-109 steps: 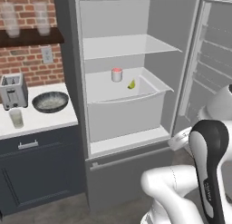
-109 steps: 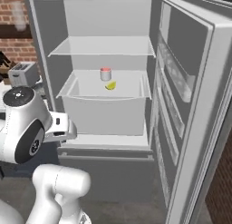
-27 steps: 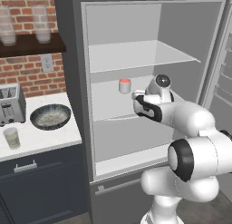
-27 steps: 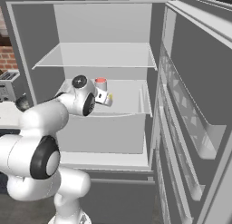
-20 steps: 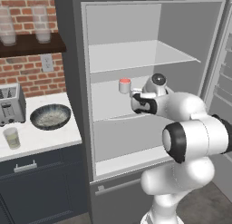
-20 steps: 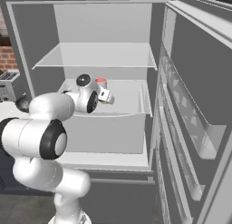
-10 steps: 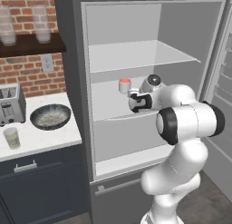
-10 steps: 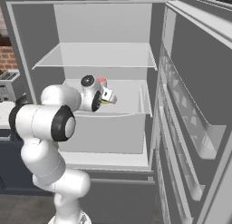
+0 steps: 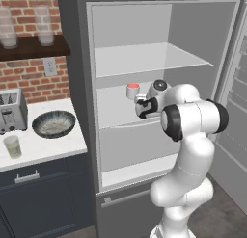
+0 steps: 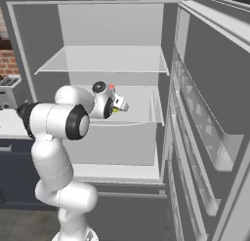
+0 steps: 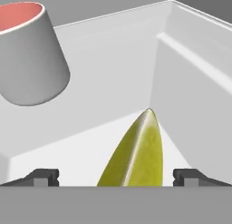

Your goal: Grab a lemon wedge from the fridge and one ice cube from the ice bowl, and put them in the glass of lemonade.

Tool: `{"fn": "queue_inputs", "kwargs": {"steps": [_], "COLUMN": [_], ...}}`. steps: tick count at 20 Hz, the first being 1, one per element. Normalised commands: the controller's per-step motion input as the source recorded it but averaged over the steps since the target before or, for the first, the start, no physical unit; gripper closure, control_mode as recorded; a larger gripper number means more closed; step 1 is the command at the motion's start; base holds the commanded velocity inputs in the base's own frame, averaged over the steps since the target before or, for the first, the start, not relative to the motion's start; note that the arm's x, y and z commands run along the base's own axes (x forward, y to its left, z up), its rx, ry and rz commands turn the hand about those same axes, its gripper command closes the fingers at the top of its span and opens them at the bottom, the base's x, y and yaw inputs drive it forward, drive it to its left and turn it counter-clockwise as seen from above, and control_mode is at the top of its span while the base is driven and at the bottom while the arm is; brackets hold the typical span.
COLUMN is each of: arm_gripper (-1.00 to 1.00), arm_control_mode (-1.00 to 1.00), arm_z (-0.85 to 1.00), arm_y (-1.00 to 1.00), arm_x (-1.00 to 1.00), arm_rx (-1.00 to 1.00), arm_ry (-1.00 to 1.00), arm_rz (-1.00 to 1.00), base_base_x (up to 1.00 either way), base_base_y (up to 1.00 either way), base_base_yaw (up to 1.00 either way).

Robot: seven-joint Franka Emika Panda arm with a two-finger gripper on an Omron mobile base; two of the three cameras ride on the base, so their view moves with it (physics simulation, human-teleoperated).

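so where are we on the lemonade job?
Done: fridge door open, arm reached into the drawer. In hand: nothing yet; the open tool straddles the lemon wedge, beside the red-topped cup. Left: grip the wedge, carry it to the glass, then one cube from the ice bowl.

1. The fridge (image 9: 82,112) stands open just right of the counter (image 9: 43,152); its door (image 10: 215,113) swings out to the right.
2. On the counter, the toaster (image 9: 12,112) sits at the back left, the ice bowl (image 9: 54,124) to its right, nearest the fridge.
3. The glass of lemonade (image 9: 13,147) stands in front of the toaster, left of the ice bowl.
4. Two tall glasses (image 9: 44,25) stand on a wall shelf (image 9: 34,46) above the counter.
5. Inside the fridge, the cup (image 11: 29,55) and the lemon wedge (image 11: 136,153) lie in the drawer (image 10: 146,119) under the glass shelf (image 9: 154,59).
6. The wedge lies between the fingers (image 11: 43,177), in front of the cup, near the drawer's corner.
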Motion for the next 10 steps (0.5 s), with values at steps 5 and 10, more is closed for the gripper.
{"fn": "queue_inputs", "kwargs": {"steps": [5, 10], "arm_gripper": [1.00, 1.00], "arm_control_mode": [-1.00, -1.00], "arm_z": [-0.49, -0.27], "arm_y": [0.00, 0.00], "arm_x": [0.03, 0.09], "arm_rx": [0.00, 0.00], "arm_ry": [0.06, 0.03], "arm_rz": [-0.05, -0.05], "base_base_x": [0.00, 0.00], "base_base_y": [0.00, 0.00], "base_base_yaw": [0.00, 0.00]}}
